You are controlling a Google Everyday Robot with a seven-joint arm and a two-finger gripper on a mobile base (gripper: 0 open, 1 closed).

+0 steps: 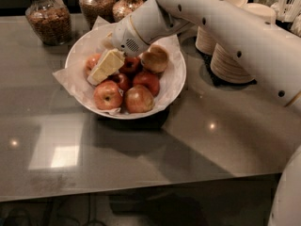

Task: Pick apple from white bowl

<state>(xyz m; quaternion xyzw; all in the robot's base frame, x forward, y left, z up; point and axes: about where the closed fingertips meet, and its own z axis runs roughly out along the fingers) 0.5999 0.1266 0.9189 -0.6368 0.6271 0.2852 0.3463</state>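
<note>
The white bowl (175,81), wide, shallow and lined with crinkled paper, stands on the grey table and holds several apples. A large red-orange streaked apple (107,94) lies at the bowl's front left. Another like it (138,99) lies beside it. A paler tan apple (155,59) and smaller dark-red apples (148,81) lie behind. My gripper (105,67), pale cream, hangs low over the left of the bowl, just behind the front-left apple. It partly hides one more reddish apple (91,64) at the left rim.
Glass jars of nuts (49,16) stand behind the bowl at the back left. Stacks of beige paper bowls and cups (230,55) stand to the right, under my white arm (225,22). The grey table (141,159) stretches toward the front edge.
</note>
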